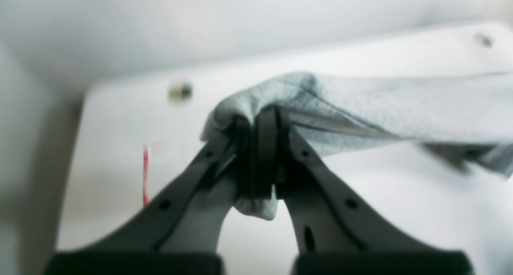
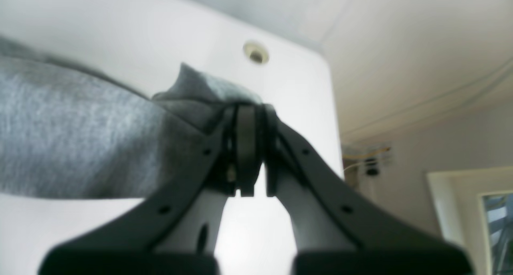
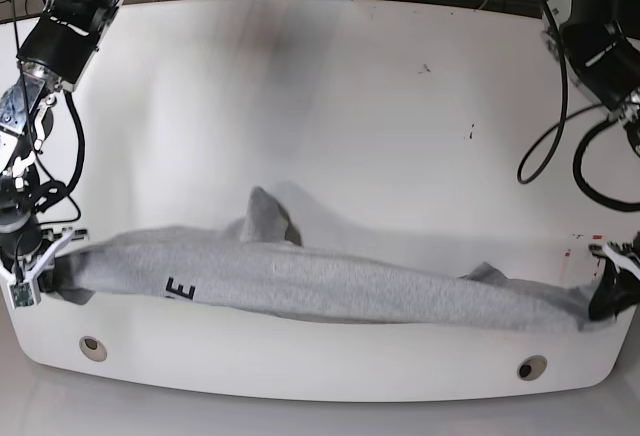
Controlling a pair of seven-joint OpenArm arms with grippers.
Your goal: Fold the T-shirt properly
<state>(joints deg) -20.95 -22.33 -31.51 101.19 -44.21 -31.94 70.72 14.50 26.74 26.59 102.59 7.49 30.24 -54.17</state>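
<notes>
The heather-grey T-shirt (image 3: 330,286) is stretched in a long band across the near side of the white table (image 3: 330,106), with black letters showing near its left end. My left gripper (image 3: 606,296) is shut on the shirt's right end, and the left wrist view shows cloth (image 1: 360,106) bunched between the pads of the left gripper (image 1: 264,118). At the other end, my right gripper (image 3: 45,271) is shut on the fabric. In the right wrist view the grey cloth (image 2: 80,138) is pinched at the tips of the right gripper (image 2: 250,114). A small fold of the shirt (image 3: 265,216) pokes up toward the back.
Two round holes (image 3: 92,347) (image 3: 526,367) sit near the table's front edge. Black cables (image 3: 560,146) hang at the back right. Small red marks (image 3: 580,246) lie by the right edge. The table's corners show in both wrist views.
</notes>
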